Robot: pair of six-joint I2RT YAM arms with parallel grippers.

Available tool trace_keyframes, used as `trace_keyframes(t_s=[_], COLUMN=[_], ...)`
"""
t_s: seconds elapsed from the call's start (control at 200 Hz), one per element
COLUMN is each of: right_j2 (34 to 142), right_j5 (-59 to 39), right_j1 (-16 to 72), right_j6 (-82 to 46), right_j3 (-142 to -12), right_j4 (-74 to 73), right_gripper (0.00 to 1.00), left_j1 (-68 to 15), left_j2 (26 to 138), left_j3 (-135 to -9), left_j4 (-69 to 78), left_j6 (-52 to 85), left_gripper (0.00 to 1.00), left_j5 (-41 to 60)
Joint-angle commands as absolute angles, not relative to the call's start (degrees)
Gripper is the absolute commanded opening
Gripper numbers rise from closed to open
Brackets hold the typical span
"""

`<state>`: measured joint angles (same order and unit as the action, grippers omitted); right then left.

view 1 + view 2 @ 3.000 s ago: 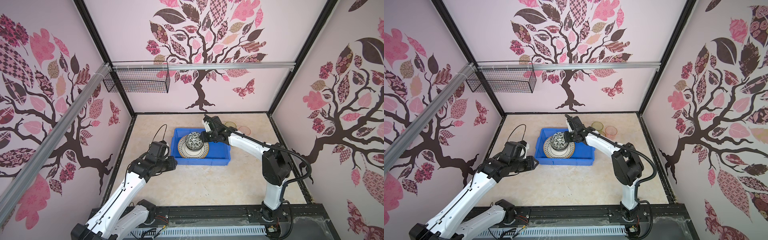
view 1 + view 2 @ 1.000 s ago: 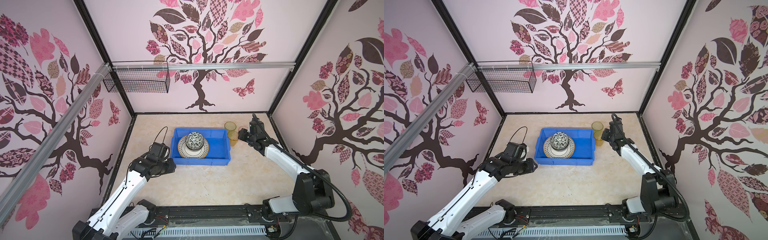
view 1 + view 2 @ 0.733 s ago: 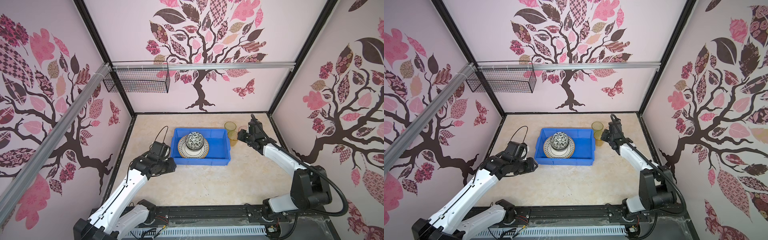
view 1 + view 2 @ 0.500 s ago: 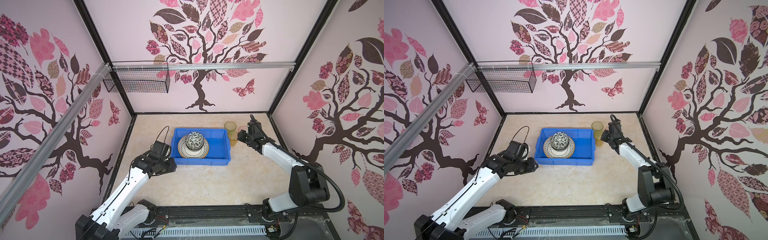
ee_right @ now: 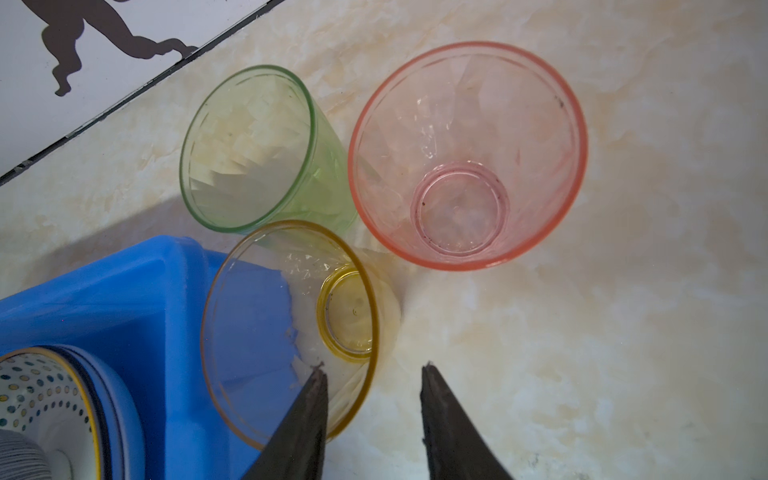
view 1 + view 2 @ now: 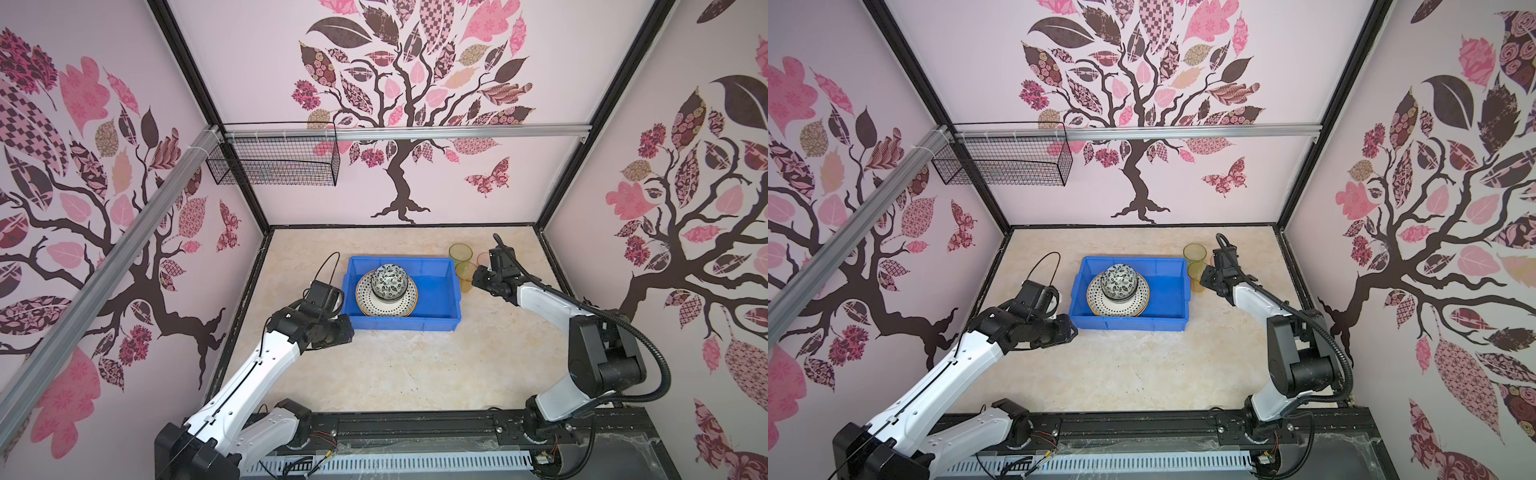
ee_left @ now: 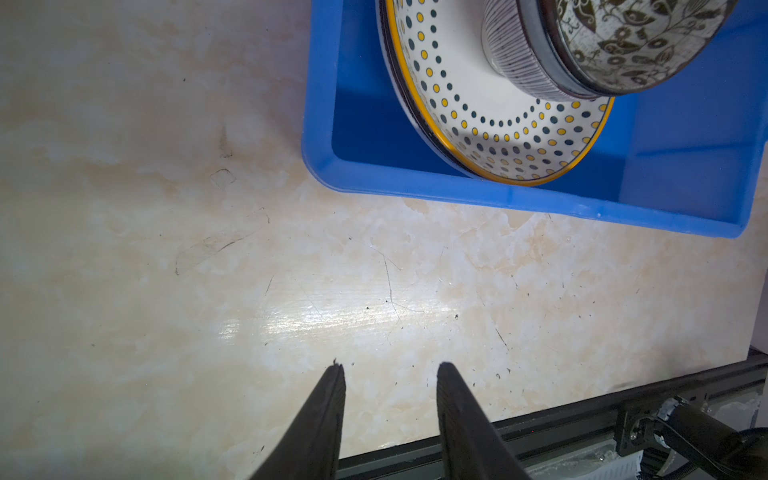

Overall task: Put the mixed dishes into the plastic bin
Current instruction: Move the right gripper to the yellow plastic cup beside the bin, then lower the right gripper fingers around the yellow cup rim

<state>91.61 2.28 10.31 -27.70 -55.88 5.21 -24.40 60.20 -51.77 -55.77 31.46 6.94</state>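
While the right gripper (image 5: 372, 369) hangs low at the cups, its two dark tapered fingers (image 5: 305, 419) stand parted and straddle the near wall of the translucent yellow plastic cup (image 5: 291, 328): one tip inside the rim, one outside, a gap showing, nothing clamped. That cup stands upright on the beige marble-look tabletop (image 7: 249, 270), outside the bright blue rectangular plastic bin (image 6: 401, 326) and right up against its right end. Just behind it stands the translucent green plastic cup (image 5: 249, 149), and the translucent pink plastic cup (image 5: 467, 158) is close beside both, all three clustered.

Over to the left gripper (image 7: 390, 368): fingers spread, empty, hovering above bare tabletop near the bin's front left corner.

Inside the bin, towards its left half, sits a stack: a round white plate with a blue-and-yellow dotted rim (image 7: 478, 104), other plate edges peeking beneath it, a dark striped bowl (image 7: 511, 54) on top, and a black-and-white leafy bowl (image 6: 388, 280) crowning it.
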Motion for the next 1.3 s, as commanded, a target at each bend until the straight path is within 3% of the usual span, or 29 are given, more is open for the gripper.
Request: trace_keyframes(t_s=[0.0, 1.296], right_j2=[93.1, 94.5], right_j5=[2.2, 1.6], right_j1=[9.8, 9.8], right_j6=[-27.9, -26.6], right_j3=[-58.0, -60.4], right_j4=[4.9, 8.9], right_gripper=[0.38, 0.08], left_j1=[-24.3, -24.3], left_j2=[60.5, 58.6], left_j3=[-54.3, -52.3], left_j4=[-54.7, -54.1], left_j6=[30.8, 30.3], left_gripper=[0.41, 0.41], left_j5=[7.0, 7.0])
